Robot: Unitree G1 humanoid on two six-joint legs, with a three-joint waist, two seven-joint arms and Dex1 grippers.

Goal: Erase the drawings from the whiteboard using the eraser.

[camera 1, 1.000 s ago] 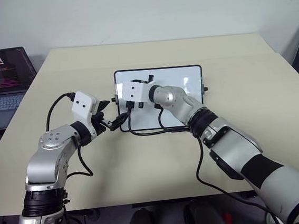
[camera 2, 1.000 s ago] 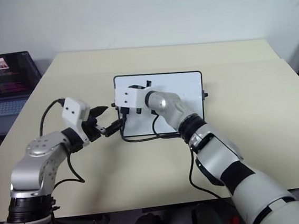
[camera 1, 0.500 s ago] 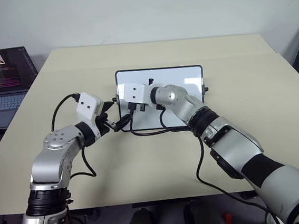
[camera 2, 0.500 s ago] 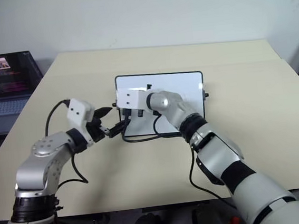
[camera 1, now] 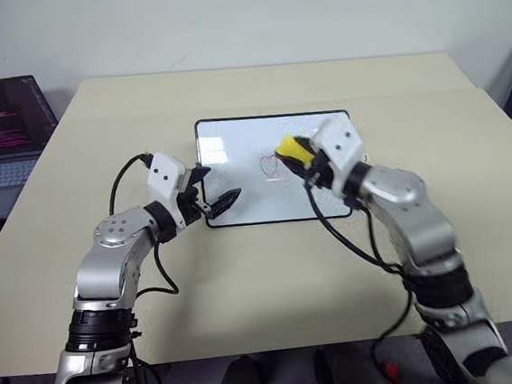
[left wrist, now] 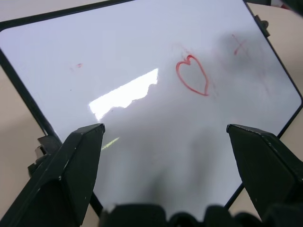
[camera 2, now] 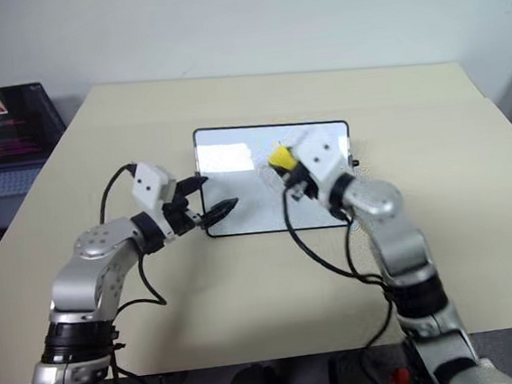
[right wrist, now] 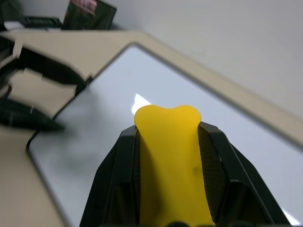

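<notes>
Heart [left wrist: 192, 75] plus a faint scribble [left wrist: 239, 45] sit mid-whiteboard [camera 1: 234, 149], unerased. We've got the eraser [camera 1: 291, 150] pinched in the right gripper [camera 1: 307, 160], above the board beside the heart. Left gripper [left wrist: 165, 156] spread wide over the near-left corner. Risk: board slides if we wipe with nothing pinning it

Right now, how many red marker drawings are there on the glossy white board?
2. A red heart outline sits near the middle of the black-framed whiteboard; a fainter red scribble lies toward a corner. The yellow eraser may hide more.
</notes>
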